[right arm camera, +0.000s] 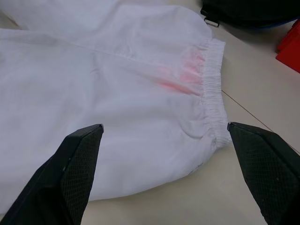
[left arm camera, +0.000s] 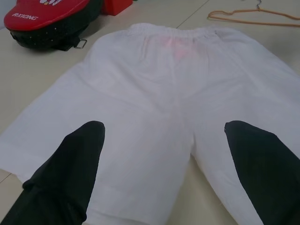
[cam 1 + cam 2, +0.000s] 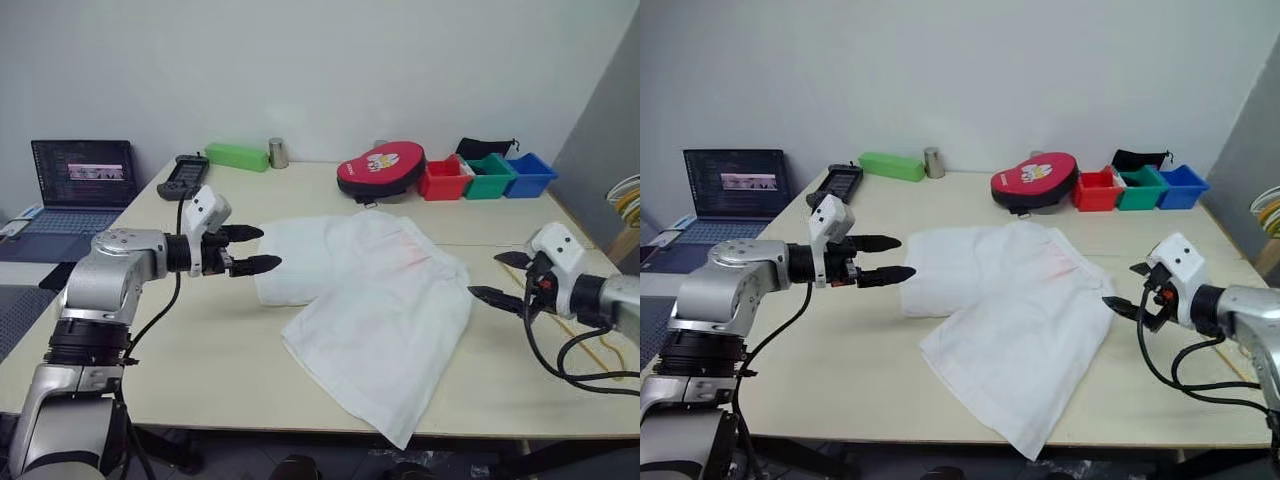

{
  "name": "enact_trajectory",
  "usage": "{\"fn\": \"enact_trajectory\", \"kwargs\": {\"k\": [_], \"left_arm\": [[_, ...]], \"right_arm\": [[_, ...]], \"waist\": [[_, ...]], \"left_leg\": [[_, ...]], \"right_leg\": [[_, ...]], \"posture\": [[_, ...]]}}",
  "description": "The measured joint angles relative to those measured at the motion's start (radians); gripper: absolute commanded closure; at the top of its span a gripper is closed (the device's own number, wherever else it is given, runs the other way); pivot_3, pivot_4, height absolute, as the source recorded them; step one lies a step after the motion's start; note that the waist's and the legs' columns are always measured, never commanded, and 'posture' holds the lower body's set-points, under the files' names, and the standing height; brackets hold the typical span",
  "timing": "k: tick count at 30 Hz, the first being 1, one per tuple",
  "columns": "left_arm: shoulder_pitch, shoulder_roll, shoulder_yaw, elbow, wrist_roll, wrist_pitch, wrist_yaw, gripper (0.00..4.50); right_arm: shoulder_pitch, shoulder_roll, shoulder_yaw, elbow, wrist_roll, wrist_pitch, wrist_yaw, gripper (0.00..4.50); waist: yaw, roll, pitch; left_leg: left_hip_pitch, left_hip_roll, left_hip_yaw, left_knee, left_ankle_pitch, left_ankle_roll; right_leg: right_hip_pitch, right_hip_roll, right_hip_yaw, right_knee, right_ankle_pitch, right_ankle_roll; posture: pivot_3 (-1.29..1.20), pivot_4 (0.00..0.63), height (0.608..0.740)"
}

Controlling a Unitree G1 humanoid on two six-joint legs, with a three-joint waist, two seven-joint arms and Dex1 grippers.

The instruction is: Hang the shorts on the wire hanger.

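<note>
Red padded case (image 3: 381, 170) and coloured bins (image 3: 487, 177) sit upper right; white shorts (image 3: 375, 300) lie flat mid-frame. Left gripper (image 3: 258, 248) and right gripper (image 3: 497, 276) spread wide, empty.

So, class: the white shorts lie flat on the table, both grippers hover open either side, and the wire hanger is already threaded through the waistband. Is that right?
Not quite. The wire hanger lies bare on the table, apart from the shorts, as the left wrist view shows. The left gripper and right gripper do have open jaws.
</note>
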Motion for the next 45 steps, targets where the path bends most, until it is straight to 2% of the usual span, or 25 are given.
{"fn": "enact_trajectory", "kwargs": {"k": [11,21,25,30,35,41,44,45], "left_arm": [[0.005,-0.013,0.000,0.005,0.017,-0.037,0.040,0.13],[0.005,-0.055,0.002,0.036,0.047,-0.092,0.120,0.13],[0.018,-0.103,0.000,0.015,0.047,-0.115,0.154,0.13],[0.066,-0.138,-0.056,-0.148,0.039,-0.111,0.123,0.13],[0.108,-0.157,-0.151,-0.302,0.040,-0.112,0.087,0.13],[0.128,-0.179,-0.180,-0.369,0.041,-0.106,0.090,0.13],[0.137,-0.198,-0.213,-0.380,0.042,-0.106,0.091,0.13],[0.137,-0.198,-0.217,-0.379,0.044,-0.107,0.093,0.13]], "right_arm": [[-0.027,-0.013,0.012,0.073,0.000,-0.031,0.014,0.01],[-0.106,0.039,0.012,0.153,0.007,0.046,-0.069,0.01],[-0.214,0.111,0.032,0.265,-0.003,0.134,-0.166,0.01],[-0.343,0.200,0.122,0.475,-0.038,0.202,-0.227,0.01],[-0.450,0.252,0.206,0.695,-0.097,0.197,-0.252,0.01],[-0.538,0.300,0.234,0.923,-0.168,0.137,-0.307,0.01],[-0.569,0.341,0.213,1.010,-0.165,0.138,-0.329,0.47],[-0.574,0.348,0.201,1.033,-0.164,0.135,-0.332,0.83]], "waist": [[0.004,-0.001,0.001],[0.004,-0.001,0.001],[0.003,-0.001,0.001],[0.005,-0.001,0.001],[0.016,-0.001,0.001],[0.026,0.000,0.000],[0.028,0.000,0.000],[0.029,0.000,0.000]], "left_leg": [[-0.001,0.001,0.000,0.000,0.000,0.000],[-0.001,0.001,0.000,0.001,0.000,0.000],[0.000,0.001,0.000,0.001,0.000,0.000],[-0.001,0.001,0.001,0.001,0.000,0.000],[-0.001,0.000,0.001,0.001,0.000,0.000],[0.000,0.000,0.002,0.001,0.000,0.000],[-0.001,0.000,0.001,0.001,0.000,0.000],[-0.001,0.000,0.001,0.001,0.000,0.000]], "right_leg": [[-0.001,-0.001,0.000,0.000,0.000,0.000],[-0.001,-0.002,0.001,0.001,0.000,0.000],[-0.001,-0.002,0.001,0.002,0.000,0.000],[-0.002,-0.003,0.002,0.002,0.001,-0.001],[-0.002,-0.004,0.002,0.002,0.001,-0.001],[-0.002,-0.003,0.002,0.003,0.001,-0.001],[-0.002,-0.002,0.002,0.003,0.001,-0.001],[-0.002,-0.002,0.001,0.003,0.001,-0.002]], "posture": [[0.30,0.000,0.740],[0.29,0.000,0.740],[0.30,0.000,0.740],[0.32,0.000,0.740],[0.33,0.000,0.740],[0.35,0.000,0.740],[0.35,0.000,0.740],[0.35,0.000,0.740]]}}
